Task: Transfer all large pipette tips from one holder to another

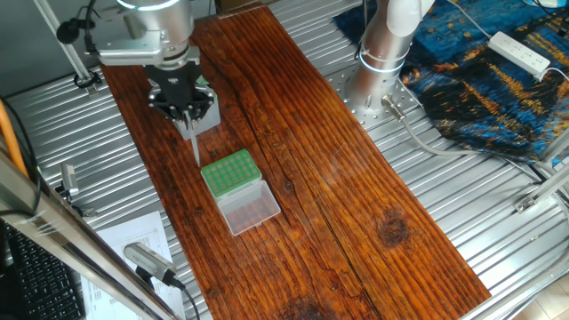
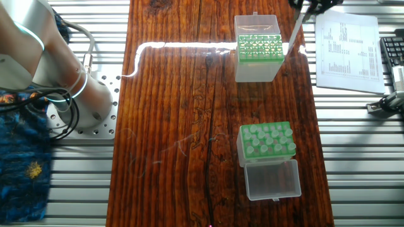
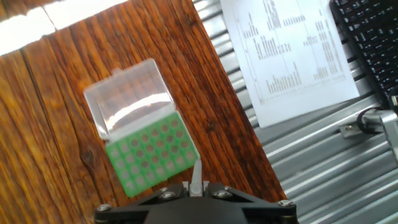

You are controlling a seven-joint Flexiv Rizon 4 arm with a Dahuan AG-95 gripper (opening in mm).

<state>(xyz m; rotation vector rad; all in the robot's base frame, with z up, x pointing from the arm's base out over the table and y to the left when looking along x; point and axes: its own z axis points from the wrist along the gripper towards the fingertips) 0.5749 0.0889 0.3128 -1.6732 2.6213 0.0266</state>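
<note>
We see the end effector (image 3: 196,190) clenched on one large pipette tip (image 1: 195,142), which hangs point-down from between the fingers. It is clear of both boxes, above the counter (image 1: 338,178) and near the taller holder (image 2: 255,53). The low green rack (image 2: 265,142) sits well apart from it along the board, its clear lid (image 2: 273,180) folded open on the far side. Many pale tips already stand in that rack, and the hand view suggests none are seated in the taller holder's holes, so we judge the transfer partly done.

The main risk is the grip. The tip is thin, tapered and smooth, and in the hand view it looks slightly tilted between the fingers. If it leans, its point will not match the hole we aim at. It could then land on the green plate between holes and buckle, skid, or be pushed out of the fingers.

The second risk is crowding. The tips in the low green rack stand proud of the grid, so a low approach or a descent into a tight free hole could knock neighbours askew.

A dropped tip would roll on the wood, perhaps off into the metal slats beside the board, where we expect recovery to be hard.
</note>
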